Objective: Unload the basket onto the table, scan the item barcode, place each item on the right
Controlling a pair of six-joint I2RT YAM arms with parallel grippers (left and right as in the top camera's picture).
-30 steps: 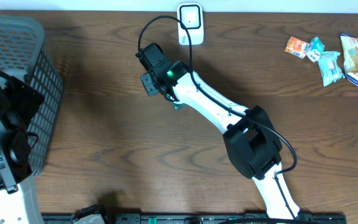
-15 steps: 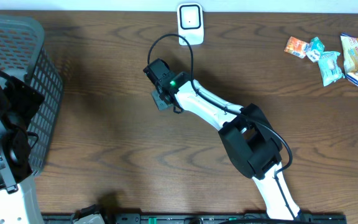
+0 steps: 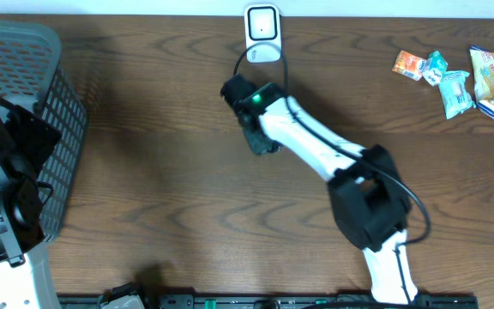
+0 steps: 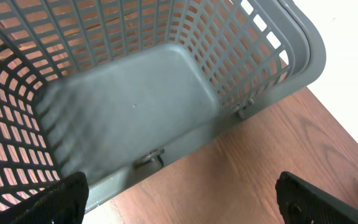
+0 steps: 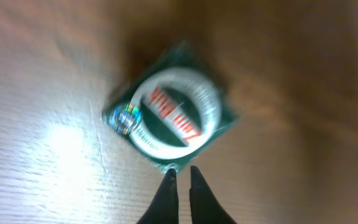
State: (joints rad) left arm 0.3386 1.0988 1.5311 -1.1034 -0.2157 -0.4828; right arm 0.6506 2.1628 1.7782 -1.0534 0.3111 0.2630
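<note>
1. Since a second earlier, our right arm had swung rightward.
2. Our right gripper (image 5: 180,174) was shut and empty just above the green packet (image 5: 173,118), over the table (image 3: 144,172) near the scanner.
3. Our left gripper (image 4: 179,202) hung wide open over the basket (image 4: 303,56).

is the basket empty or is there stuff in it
Empty: in the left wrist view the basket shows a bare grey floor and mesh walls, nothing inside.

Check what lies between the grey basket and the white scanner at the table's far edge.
Nothing: the overhead view shows only bare wooden table between basket and scanner.
</note>
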